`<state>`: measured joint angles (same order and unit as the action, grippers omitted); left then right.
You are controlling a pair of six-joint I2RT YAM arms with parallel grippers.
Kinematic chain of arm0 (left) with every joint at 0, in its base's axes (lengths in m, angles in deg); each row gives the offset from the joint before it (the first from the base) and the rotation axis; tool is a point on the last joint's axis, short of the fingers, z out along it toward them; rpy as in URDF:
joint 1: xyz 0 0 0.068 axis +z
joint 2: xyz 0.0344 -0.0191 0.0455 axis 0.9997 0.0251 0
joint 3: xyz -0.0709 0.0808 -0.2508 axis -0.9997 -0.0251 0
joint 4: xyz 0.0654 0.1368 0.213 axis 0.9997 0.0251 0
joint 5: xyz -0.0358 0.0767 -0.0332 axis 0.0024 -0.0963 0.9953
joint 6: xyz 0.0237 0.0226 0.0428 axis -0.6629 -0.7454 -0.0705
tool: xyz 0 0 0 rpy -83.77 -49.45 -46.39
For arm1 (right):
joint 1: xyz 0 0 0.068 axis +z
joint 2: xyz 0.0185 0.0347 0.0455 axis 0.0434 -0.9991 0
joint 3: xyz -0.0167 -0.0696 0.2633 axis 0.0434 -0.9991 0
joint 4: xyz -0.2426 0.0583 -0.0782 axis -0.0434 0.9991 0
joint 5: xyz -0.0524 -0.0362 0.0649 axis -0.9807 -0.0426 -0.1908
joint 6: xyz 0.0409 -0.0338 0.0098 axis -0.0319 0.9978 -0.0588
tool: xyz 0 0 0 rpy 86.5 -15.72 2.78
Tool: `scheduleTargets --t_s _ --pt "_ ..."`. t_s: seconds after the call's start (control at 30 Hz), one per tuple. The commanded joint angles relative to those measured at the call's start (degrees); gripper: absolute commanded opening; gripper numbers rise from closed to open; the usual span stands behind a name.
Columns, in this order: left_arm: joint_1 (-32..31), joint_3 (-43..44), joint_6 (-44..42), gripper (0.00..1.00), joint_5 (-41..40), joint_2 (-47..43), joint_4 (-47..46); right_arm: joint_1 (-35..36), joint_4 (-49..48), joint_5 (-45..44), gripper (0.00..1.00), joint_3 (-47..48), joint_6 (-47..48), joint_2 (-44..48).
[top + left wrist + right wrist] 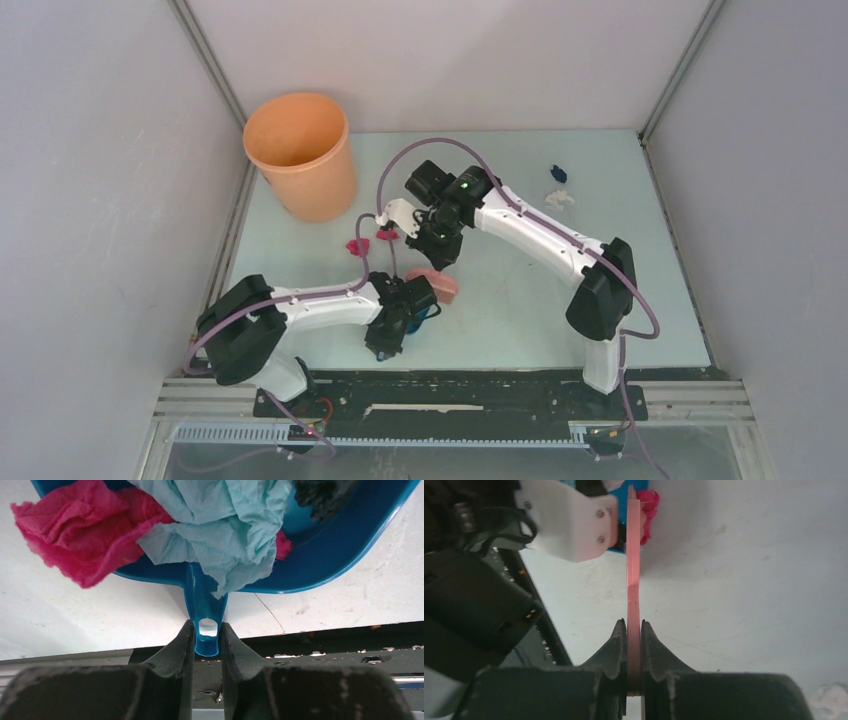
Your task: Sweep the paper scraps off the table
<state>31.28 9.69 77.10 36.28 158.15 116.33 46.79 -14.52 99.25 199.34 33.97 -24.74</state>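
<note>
My left gripper is shut on the handle of the blue dustpan, low over the table near its front edge. Magenta, light blue and black paper scraps sit piled in the pan. My right gripper is shut on the flat handle of the pink brush, whose head rests just beyond the left gripper. Two magenta scraps show left of the right gripper. A dark blue scrap and a white one lie at the far right.
An orange bucket stands upright in the far left corner. Grey walls close the table on three sides. The black base plate and metal rail run along the near edge, right behind the dustpan handle. Purple cables loop over both arms.
</note>
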Motion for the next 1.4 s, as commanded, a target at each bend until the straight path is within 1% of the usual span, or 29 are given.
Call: scheduleTargets --t_s 0.0,0.13,0.2,0.3,0.43,0.57,0.7,0.8,0.9,0.97,1.07,1.13,1.23,1.3,1.37 --pt "0.5 2.8 -2.0 0.0 -0.8 0.4 -1.7 0.0 3.5 4.2 0.0 -1.2 -4.6 5.1" --pt "0.5 3.2 -2.3 0.0 -1.5 -0.7 -1.6 -1.2 3.1 3.0 0.0 0.4 -5.9 7.3" --pt "0.4 3.8 -2.6 0.0 -1.7 -1.7 -0.4 -2.0 2.9 1.0 0.0 1.2 -6.3 8.1" --pt "-0.1 5.2 -3.3 0.0 -2.2 -4.5 4.0 -3.8 2.1 -2.7 0.0 1.1 -6.2 9.1" --pt "-0.3 7.1 -4.2 0.0 -2.1 -8.4 10.7 -7.8 1.0 -1.1 0.0 1.5 -7.1 10.1" --pt "-1.3 7.7 -5.3 0.0 1.9 -11.1 16.5 -11.2 -0.3 0.2 0.0 0.9 -8.1 10.6" --pt "-3.1 6.4 -5.4 0.0 3.7 -12.8 20.7 -11.5 -2.8 -3.6 0.0 -1.5 -7.7 10.3" --pt "-3.4 4.9 -6.0 0.0 5.4 -13.6 20.8 -11.1 -5.5 -7.1 0.0 -3.1 -7.2 9.4" --pt "-3.4 4.3 -7.5 0.0 6.2 -12.2 19.4 -10.6 -8.4 -10.6 0.0 -3.6 -6.6 7.1" --pt "-3.4 4.9 -8.9 0.0 6.2 -9.8 17.9 -10.2 -10.3 -12.6 0.0 -3.5 -6.1 5.5" --pt "-3.2 6.6 -11.6 0.0 6.2 -4.0 14.3 -9.7 -12.3 -16.7 0.0 -3.4 -5.7 2.6" --pt "-3.2 8.5 -13.1 0.0 6.2 0.2 13.1 -9.3 -11.7 -15.6 0.0 -2.8 -6.3 1.1" --pt "-3.2 10.8 -14.9 0.0 6.2 4.6 12.0 -8.4 -10.4 -10.1 0.0 -3.3 -9.1 0.3" --pt "-3.1 12.1 -15.6 0.0 6.2 6.5 11.8 -7.5 -8.7 -4.4 0.0 -4.2 -10.4 0.2" --pt "-3.1 13.3 -16.0 0.0 6.2 7.6 11.8 -7.1 -6.5 3.9 0.0 -5.0 -11.3 0.3"
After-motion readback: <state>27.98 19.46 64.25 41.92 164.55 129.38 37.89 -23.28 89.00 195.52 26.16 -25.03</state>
